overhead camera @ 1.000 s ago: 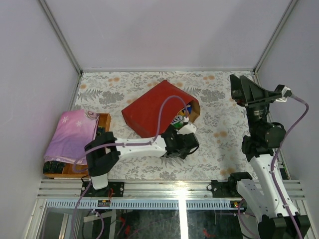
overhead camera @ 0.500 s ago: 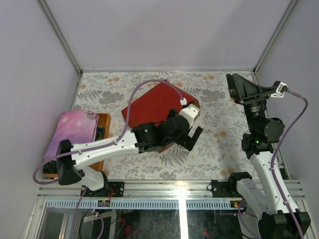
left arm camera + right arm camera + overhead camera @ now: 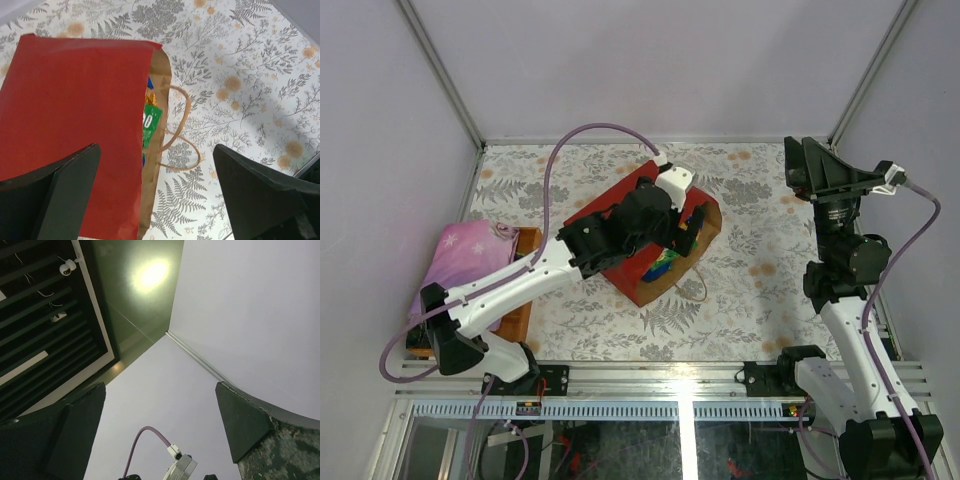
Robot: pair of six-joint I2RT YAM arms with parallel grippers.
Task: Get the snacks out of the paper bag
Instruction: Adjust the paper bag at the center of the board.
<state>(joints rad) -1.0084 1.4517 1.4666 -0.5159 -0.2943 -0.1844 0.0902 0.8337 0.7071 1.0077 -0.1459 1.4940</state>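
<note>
The left gripper (image 3: 156,148) hangs with its jaws spread wide and holds nothing, well above the bag (image 3: 75,100). The bag lies on its side on the table (image 3: 240,75), with the mouth turned toward the right arm. The right gripper (image 3: 160,385) is also spread and empty, lifted high and pointing up, well apart from the bag. I think the step in hand is to reach in for a first snack. To do it well, the left gripper should come in low and along the bag, not from above, so that one finger slips under the upper paper wall and does not press the mouth closed. It should also pass beside the string handles (image 3: 177,120), not through them. The green packet (image 3: 150,125) sits nearest the edge and seems the easiest to pinch, by its flat end. The count: one bag, two handles, and three snacks that show in the mouth, the green one, a gold one (image 3: 151,97) and a blue one (image 3: 149,82). How many more are inside I cannot tell. No snack lies outside.
</note>
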